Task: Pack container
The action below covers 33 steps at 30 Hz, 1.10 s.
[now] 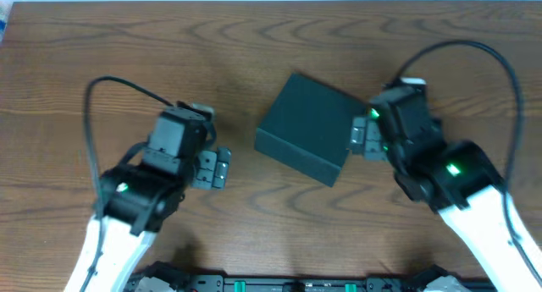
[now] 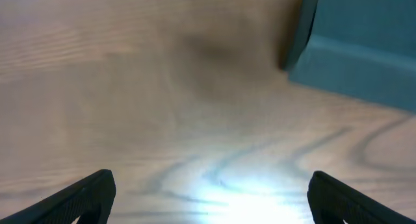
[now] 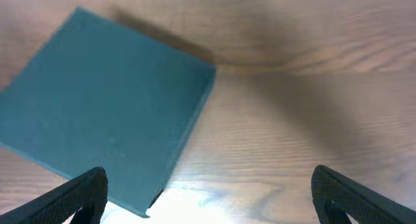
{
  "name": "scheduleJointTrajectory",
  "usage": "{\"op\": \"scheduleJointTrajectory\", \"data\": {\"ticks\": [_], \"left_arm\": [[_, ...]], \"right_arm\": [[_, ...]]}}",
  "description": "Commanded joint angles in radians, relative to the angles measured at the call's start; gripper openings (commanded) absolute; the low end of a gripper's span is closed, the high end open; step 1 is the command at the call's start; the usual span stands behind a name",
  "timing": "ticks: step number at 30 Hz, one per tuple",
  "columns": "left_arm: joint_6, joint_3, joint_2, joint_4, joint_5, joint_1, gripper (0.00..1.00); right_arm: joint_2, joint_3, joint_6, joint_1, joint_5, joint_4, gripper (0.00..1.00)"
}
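1. The container (image 1: 309,127) sits near the middle of the table (image 1: 254,38). It is turned a bit, so one corner points to the far side.
2. Its lid lies flat on top, so the box looks shut. I cannot see inside it.
3. No snacks or other things to pack show anywhere on the table.
4. The left end effector (image 1: 213,168) is over bare wood, to the left of the box and apart from it. Its two fingers are spread wide and hold nothing.
5. The right end effector (image 1: 362,138) is just beside the right side of the box. Its fingers are spread wide too, and they hold nothing. I cannot tell if it touches the box.
6. I think the packing is either not begun or all done. The shut lid and the lack of loose things fit both. The pictures do not say which.
7. If things are yet to go in, the lid must be lifted first. The right arm is nearest for that.
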Motion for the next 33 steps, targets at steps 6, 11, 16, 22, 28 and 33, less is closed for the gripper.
{"op": "scheduleJointTrajectory", "data": {"ticks": [6,11,16,22,28,33], "left_arm": [[-0.045,-0.096,0.051,0.043,0.140,-0.002,0.95],[-0.060,-0.097,0.057,0.032,0.140,-0.003,0.95],[-0.095,-0.097,0.057,0.019,0.176,-0.003,0.95],[-0.113,-0.097,0.057,0.014,0.240,-0.003,0.95],[-0.113,-0.097,0.057,-0.006,0.244,-0.003,0.95],[-0.113,-0.097,0.057,-0.024,0.245,-0.003,0.95]], "right_arm": [[0.233,0.002,-0.035,-0.002,-0.051,0.097,0.99],[0.324,0.002,-0.035,0.010,-0.075,0.098,0.99],[0.371,0.002,-0.031,0.040,-0.075,0.072,0.99],[0.396,-0.045,-0.016,0.063,-0.071,0.074,0.99],[0.428,-0.145,0.053,0.062,-0.055,0.091,0.99],[0.428,-0.212,0.076,0.062,-0.045,0.148,0.99]]}}
